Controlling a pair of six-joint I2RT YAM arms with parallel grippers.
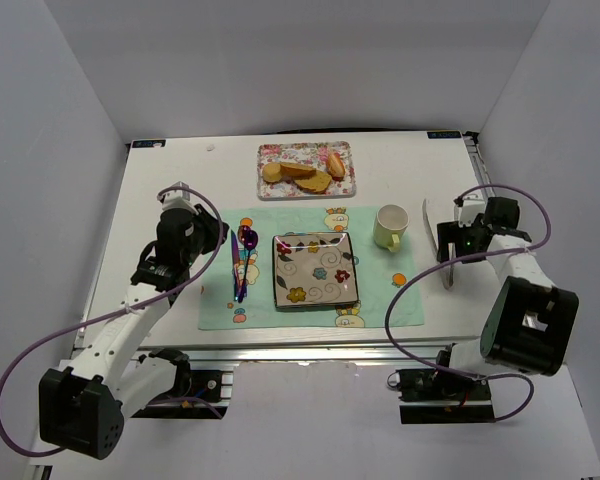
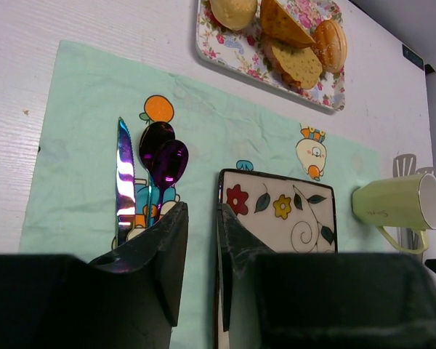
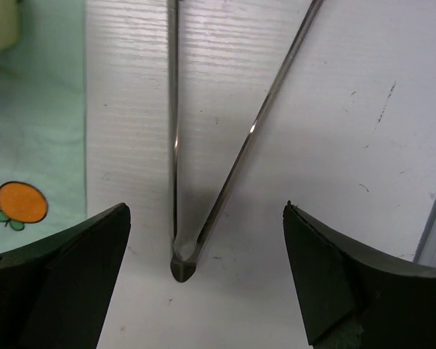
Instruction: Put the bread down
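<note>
The bread (image 1: 305,172) is several golden-brown rolls and slices on a flowered tray (image 1: 270,150) at the back middle of the table; it also shows in the left wrist view (image 2: 291,43). The square flowered plate (image 1: 315,285) lies bare on the green placemat (image 1: 380,290). My left gripper (image 1: 223,232) hovers over the mat by the cutlery, its jaws (image 2: 202,218) nearly together and empty. My right gripper (image 1: 450,245) is open, its jaws (image 3: 207,207) straddling the hinge end of metal tongs (image 3: 232,171) that lie on the table.
A purple knife (image 2: 124,182) and two purple spoons (image 2: 163,156) lie on the mat left of the plate. A pale green cup (image 1: 388,227) stands at the mat's back right. The tongs (image 1: 427,212) lie right of the cup. White walls enclose the table.
</note>
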